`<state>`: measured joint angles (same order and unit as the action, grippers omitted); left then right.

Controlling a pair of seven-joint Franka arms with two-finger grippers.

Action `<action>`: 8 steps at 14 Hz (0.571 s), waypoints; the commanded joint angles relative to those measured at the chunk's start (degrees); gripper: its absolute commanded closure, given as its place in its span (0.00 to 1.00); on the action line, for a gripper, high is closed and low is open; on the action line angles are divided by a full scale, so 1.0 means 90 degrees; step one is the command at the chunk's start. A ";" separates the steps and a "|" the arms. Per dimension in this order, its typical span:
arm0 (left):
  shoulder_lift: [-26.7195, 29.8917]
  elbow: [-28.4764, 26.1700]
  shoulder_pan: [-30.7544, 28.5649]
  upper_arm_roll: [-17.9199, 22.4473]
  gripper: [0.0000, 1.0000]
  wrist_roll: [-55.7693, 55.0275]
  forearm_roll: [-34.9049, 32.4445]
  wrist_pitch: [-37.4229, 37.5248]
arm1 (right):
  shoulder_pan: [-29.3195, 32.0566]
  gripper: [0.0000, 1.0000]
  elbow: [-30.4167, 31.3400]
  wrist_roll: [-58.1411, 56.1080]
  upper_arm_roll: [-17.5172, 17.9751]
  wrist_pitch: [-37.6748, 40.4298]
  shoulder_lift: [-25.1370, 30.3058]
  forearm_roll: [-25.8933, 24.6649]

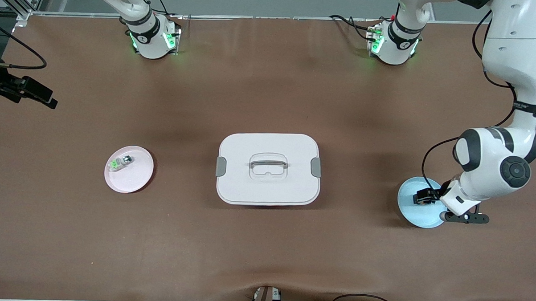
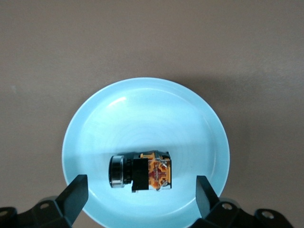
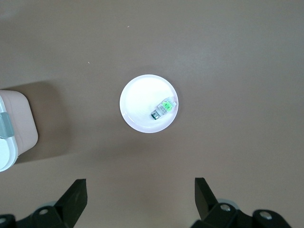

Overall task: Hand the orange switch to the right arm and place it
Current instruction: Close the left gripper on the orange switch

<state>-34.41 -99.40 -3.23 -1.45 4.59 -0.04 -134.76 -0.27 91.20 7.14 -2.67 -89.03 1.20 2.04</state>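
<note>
I count two plates, two switches, one lidded box and two arms. The orange switch [image 2: 140, 172] lies on its side on the blue plate [image 2: 142, 114], which sits toward the left arm's end of the table [image 1: 264, 248]. My left gripper [image 2: 141, 190] hangs over that plate with its fingers spread wide on either side of the switch, touching nothing. The green-and-clear switch [image 1: 120, 162] rests on the pink plate [image 1: 135, 177] toward the right arm's end. The white box [image 1: 267, 169] stands mid-table between the plates. My right gripper [image 3: 141, 192] waits high over the table near the pink plate, fingers apart and holding nothing.
</note>
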 commanded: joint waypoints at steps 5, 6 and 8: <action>-0.0307 0.0000 0.0007 -0.0005 0.00 0.0027 0.0015 -0.0222 | -0.0058 0.00 0.0013 0.0027 -0.0026 0.0068 0.0091 -0.0002; -0.0317 -0.0010 0.0007 -0.0005 0.00 0.0036 0.0005 -0.0222 | -0.0048 0.00 0.0013 0.0027 -0.0026 0.0068 0.0091 -0.0002; -0.0375 -0.0010 -0.0002 -0.0005 0.00 0.0046 0.0005 -0.0231 | -0.0048 0.00 0.0013 0.0027 -0.0026 0.0068 0.0091 -0.0002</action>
<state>-37.49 -99.41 -3.22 -1.46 4.59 -0.04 -136.01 -0.27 91.20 7.14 -2.67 -89.01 1.20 2.04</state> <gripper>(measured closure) 0.000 0.000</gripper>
